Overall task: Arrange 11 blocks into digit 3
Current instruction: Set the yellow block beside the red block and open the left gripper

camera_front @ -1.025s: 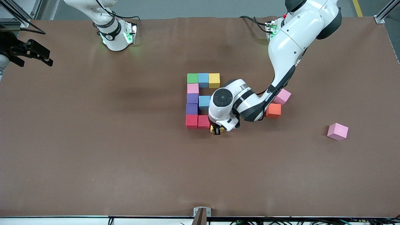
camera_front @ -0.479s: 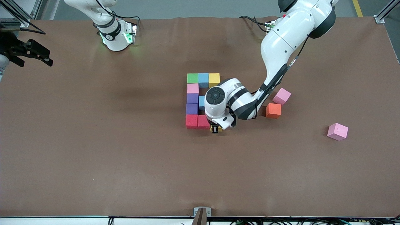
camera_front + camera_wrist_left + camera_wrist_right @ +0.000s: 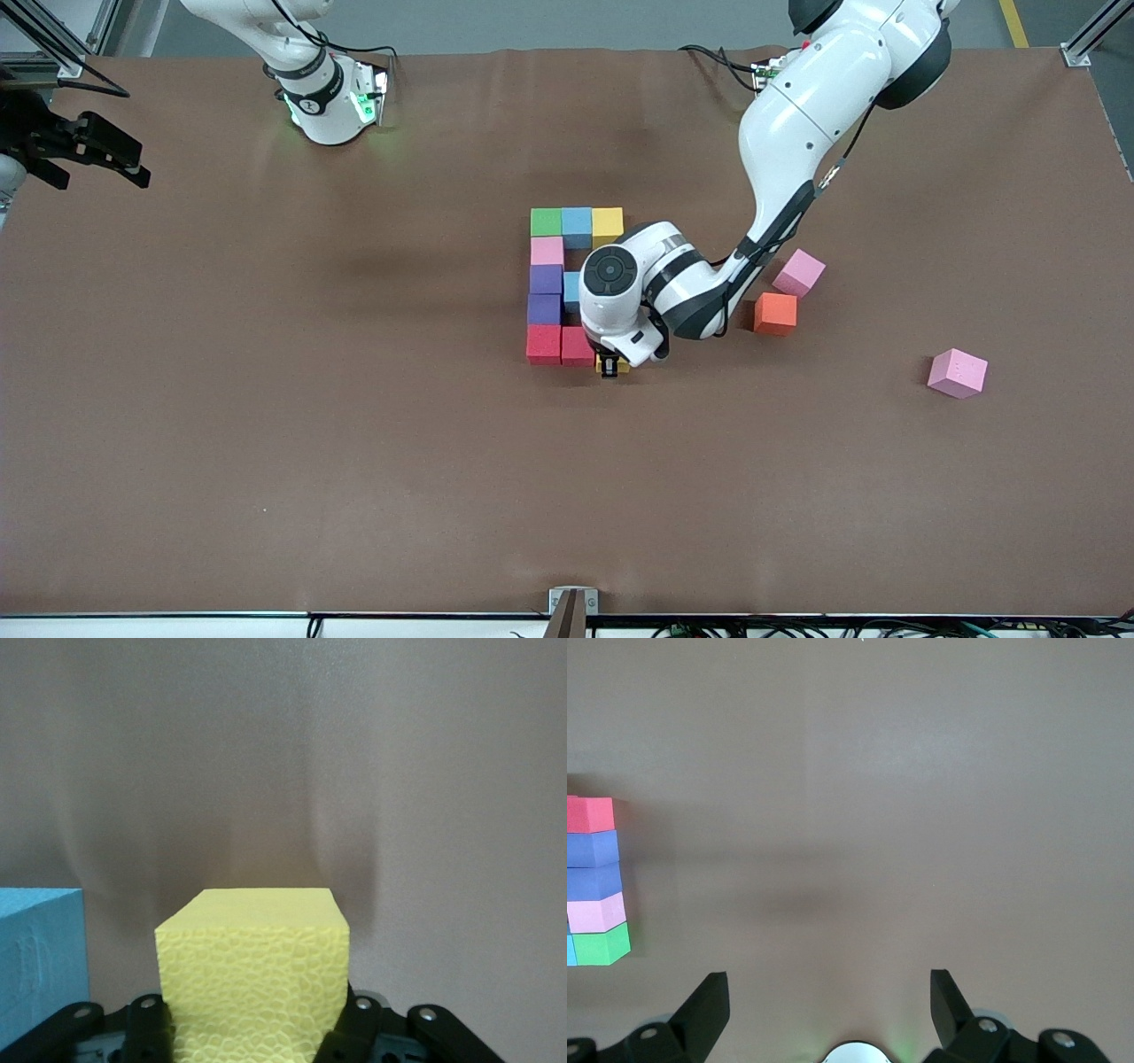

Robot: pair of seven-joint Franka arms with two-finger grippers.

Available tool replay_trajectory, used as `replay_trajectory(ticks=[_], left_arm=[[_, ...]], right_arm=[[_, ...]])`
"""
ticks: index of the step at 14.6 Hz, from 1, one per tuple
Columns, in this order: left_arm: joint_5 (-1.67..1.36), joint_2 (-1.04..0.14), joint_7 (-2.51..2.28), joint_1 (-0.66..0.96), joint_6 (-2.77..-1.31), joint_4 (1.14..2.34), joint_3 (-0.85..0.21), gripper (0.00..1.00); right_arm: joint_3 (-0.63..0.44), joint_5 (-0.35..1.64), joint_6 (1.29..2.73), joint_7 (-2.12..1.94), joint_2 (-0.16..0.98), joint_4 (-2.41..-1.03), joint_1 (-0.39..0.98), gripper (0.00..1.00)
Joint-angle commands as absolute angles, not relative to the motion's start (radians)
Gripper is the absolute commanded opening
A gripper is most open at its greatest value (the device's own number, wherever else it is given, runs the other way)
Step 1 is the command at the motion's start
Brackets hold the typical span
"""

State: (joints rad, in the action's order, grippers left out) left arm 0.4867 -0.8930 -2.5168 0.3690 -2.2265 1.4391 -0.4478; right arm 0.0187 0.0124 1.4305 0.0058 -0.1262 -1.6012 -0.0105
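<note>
A brown table (image 3: 266,399) holds an unfinished digit 3 (image 3: 567,285) of touching foam blocks near its middle. The row farthest from the front camera is a green block (image 3: 546,221), a light blue block (image 3: 577,226) and a yellow block (image 3: 608,226). A column runs from the green block toward the camera: pink block (image 3: 547,251), 2 purple blocks (image 3: 546,294), then a red block (image 3: 543,344) with a second red block (image 3: 576,346) beside it. Another light blue block (image 3: 571,291) sits beside the purple ones, partly hidden by the left arm.

The left gripper (image 3: 610,367) is clamped on a yellow cube (image 3: 253,979), low at the table just beside the second red block.

The right gripper (image 3: 829,1001) waits with fingers spread wide at the right arm's end of the table.

An orange cube (image 3: 775,314) and 2 loose pink cubes (image 3: 799,272) (image 3: 958,373) lie toward the left arm's end. No writing is readable.
</note>
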Motion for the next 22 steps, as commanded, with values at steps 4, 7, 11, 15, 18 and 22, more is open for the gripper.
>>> replay_trajectory(ticks=[4,7,11,15,18,22], left_arm=[[0.456,-0.894,-2.517,0.388,-2.232,1.420,-0.434,0.13],[0.456,-0.896,-2.516,0.388,-2.232,1.420,-0.434,0.16],[0.457,-0.903,-2.514,0.388,-2.232,1.420,-0.434,0.66],[0.466,-0.899,-2.510,0.403,-2.227,1.420,-0.433,1.00],[0.469,-0.881,-2.508,0.394,-2.218,1.420,-0.434,1.00],[0.471,-0.821,-2.491,0.385,-2.157,1.419,-0.442,1.00]], right_arm=[[0.028,0.002,1.433,-0.006,-0.147,-1.623,-0.020,1.00],[0.028,0.002,1.433,-0.006,-0.147,-1.623,-0.020,1.00],[0.028,0.002,1.433,-0.006,-0.147,-1.623,-0.021,1.00],[0.028,0.002,1.433,-0.006,-0.147,-1.623,-0.021,1.00],[0.028,0.002,1.433,-0.006,-0.147,-1.623,-0.021,1.00],[0.028,0.002,1.433,-0.006,-0.147,-1.623,-0.021,1.00]])
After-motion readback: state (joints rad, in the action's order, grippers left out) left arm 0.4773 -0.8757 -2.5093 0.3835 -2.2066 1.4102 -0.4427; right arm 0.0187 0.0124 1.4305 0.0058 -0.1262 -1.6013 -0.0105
